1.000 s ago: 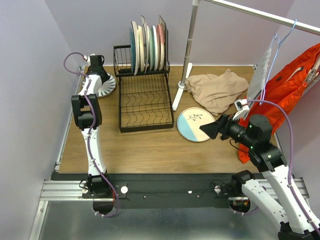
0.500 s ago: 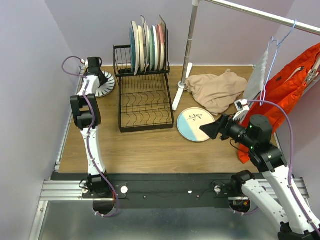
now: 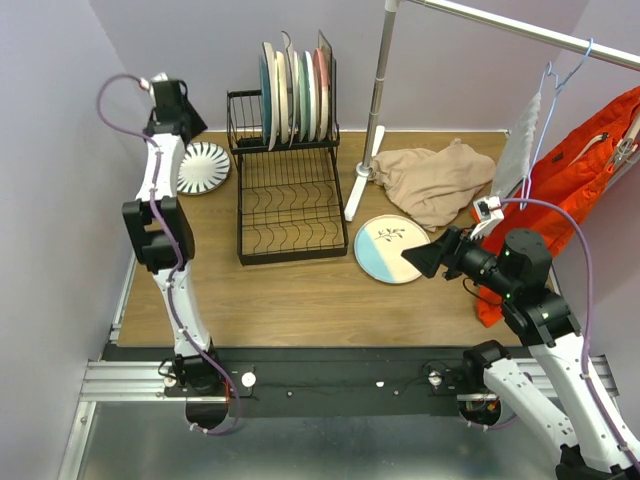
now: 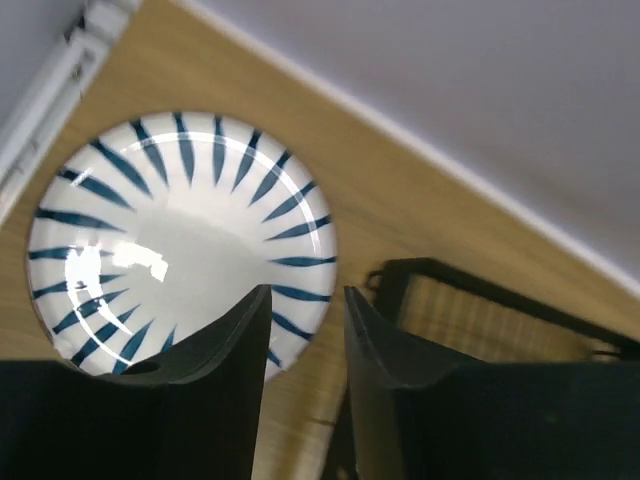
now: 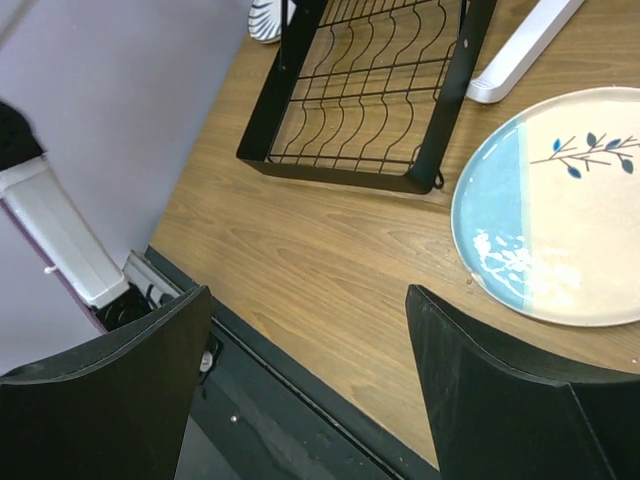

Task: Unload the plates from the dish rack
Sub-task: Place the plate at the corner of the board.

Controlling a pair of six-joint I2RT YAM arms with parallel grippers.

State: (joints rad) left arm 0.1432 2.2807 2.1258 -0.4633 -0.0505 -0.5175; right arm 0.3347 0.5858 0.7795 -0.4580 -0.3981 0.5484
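The black wire dish rack (image 3: 285, 190) stands at the back of the table, with several plates (image 3: 295, 92) upright in its upper basket. A white plate with dark radial stripes (image 3: 203, 166) lies flat to the rack's left. My left gripper (image 3: 178, 112) hangs above that plate, jaws a little apart and empty. In the left wrist view the striped plate (image 4: 170, 235) lies below the left gripper (image 4: 305, 295), with a corner of the dish rack (image 4: 480, 310) beside it. A cream-blue plate (image 3: 392, 248) lies flat to the right of the rack. My right gripper (image 3: 425, 262) hovers beside it, open and empty.
A metal clothes-rail stand (image 3: 370, 120) rises just right of the rack, with a beige cloth (image 3: 435, 182) heaped at its foot. An orange garment (image 3: 585, 165) and a hanger (image 3: 545, 105) hang at the far right. The left wall stands close to my left arm.
My left gripper has lifted up and away from the striped plate, which stays flat on the table, and its jaws have parted slightly. The right arm has barely moved.
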